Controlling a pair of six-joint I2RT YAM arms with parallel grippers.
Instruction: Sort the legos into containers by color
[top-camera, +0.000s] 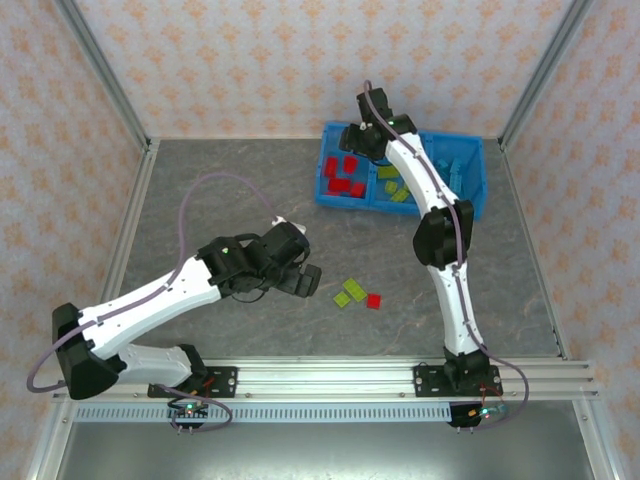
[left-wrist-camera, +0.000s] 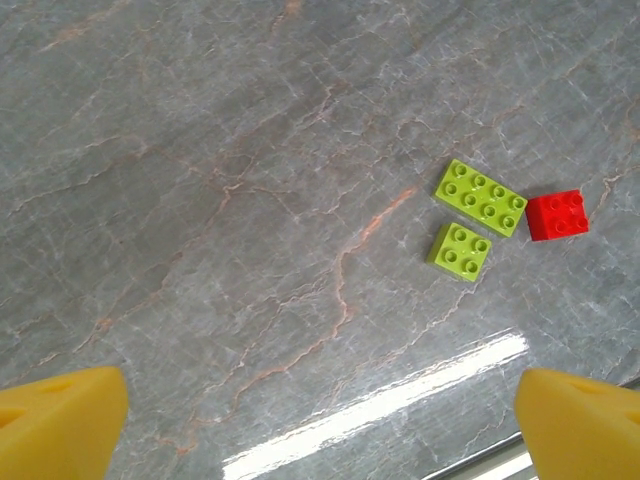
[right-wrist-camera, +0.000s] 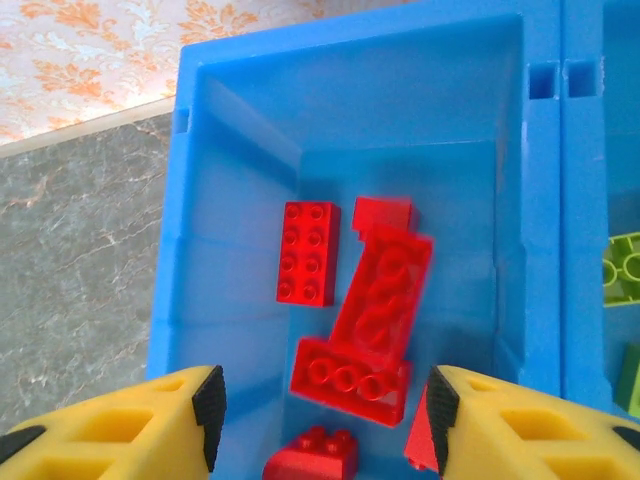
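Right gripper gapes empty above red legos in the bin; left gripper wide, loose legos ahead.

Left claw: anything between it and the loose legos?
Nothing; left wrist view shows bare tabletop from the left claw to the small green brick, the nearest lego.

Bare table lies free between the left gripper's fingers; three loose legos sit ahead, nearer the right-hand one. Between the right gripper's fingers, piled red legos crowd the floor, with bin wall and divider flanking.
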